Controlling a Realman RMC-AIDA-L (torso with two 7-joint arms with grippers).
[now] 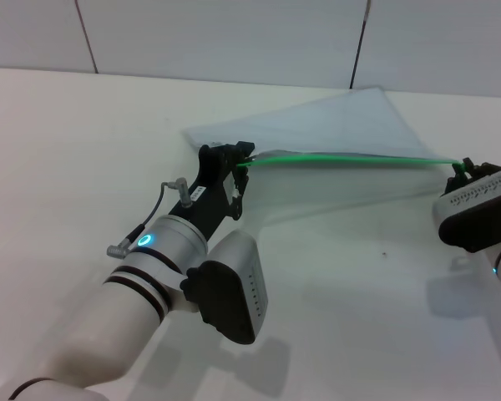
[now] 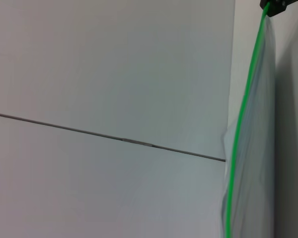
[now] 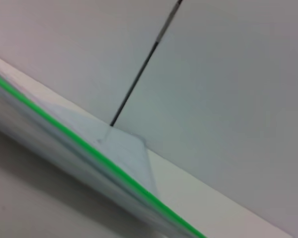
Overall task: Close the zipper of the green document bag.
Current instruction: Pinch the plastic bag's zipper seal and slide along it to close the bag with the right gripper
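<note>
Item: green document bag (image 1: 342, 138). Large flat pouch of translucent pale blue-grey plastic, lifted off the white table (image 1: 75, 150) along one long edge and held taut between the two arms, its far corner rising toward the white panelled wall (image 1: 234, 33). The body of the pouch slopes down and away from the raised edge to the tabletop behind, and a soft grey shadow lies beneath it on the near side.

Item: zipper (image 1: 342, 156). Thin bright green strip along the raised long edge, running nearly straight from the left gripper to the right gripper with a slight sag near the left end. In the left wrist view it shows as a narrow green line (image 2: 243, 119) edging the pale sheet (image 2: 260, 148); in the right wrist view as a green band (image 3: 104, 161) crossing on a slant, with the pouch (image 3: 121, 148) blurred. The slider tab cannot be made out for certain.

Item: left gripper (image 1: 239, 164). Black fingers pressed together on the left end of the zipper, at the pouch's corner.

Item: right gripper (image 1: 461, 167). At the right end of the strip, well apart from the left; its dark tip meets the green edge and appears closed on it, seen also in the left wrist view (image 2: 278, 5).
</note>
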